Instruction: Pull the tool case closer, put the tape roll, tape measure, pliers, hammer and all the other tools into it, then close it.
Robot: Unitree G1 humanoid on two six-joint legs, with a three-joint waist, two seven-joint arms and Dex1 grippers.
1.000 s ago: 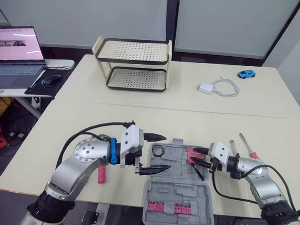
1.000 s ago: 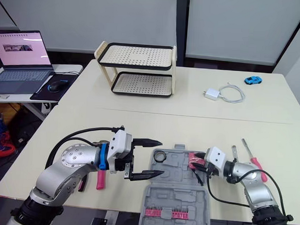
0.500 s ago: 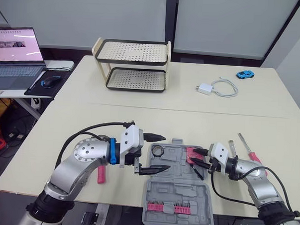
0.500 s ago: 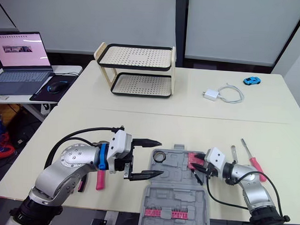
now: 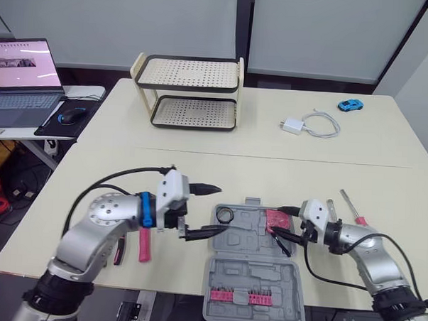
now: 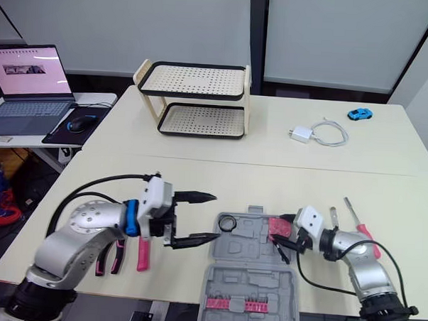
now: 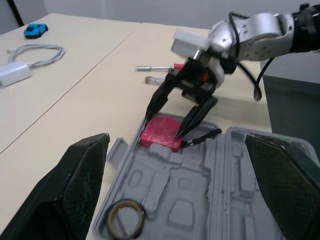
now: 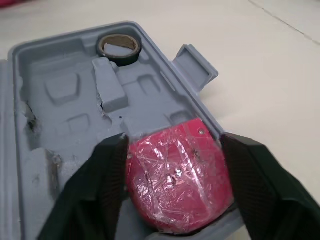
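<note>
The grey tool case [image 5: 256,256] lies open at the near table edge, its lid holding a pink bit set [image 5: 240,297]. A dark tape roll [image 5: 224,216] sits in its far left pocket. The red tape measure [image 8: 177,180] rests in the far right pocket. My right gripper [image 5: 275,221] is open, with one finger on each side of the tape measure and gaps showing. My left gripper [image 5: 224,210] hangs open above the case's left edge, holding nothing. Pink-handled pliers [image 6: 107,256] and another pink-handled tool [image 6: 140,254] lie left of the case. Two screwdrivers [image 5: 352,210] lie to the right.
A two-tier perforated rack [image 5: 192,92] stands at the back. A white charger with cable [image 5: 306,125] and a blue toy car [image 5: 351,105] lie at the back right. A laptop [image 5: 22,74] and mouse [image 5: 74,114] sit on a side desk at the left.
My right gripper's fingers have spread apart, letting go of the tape measure in the case. My left gripper has drawn back to the left, uncovering the pliers.
</note>
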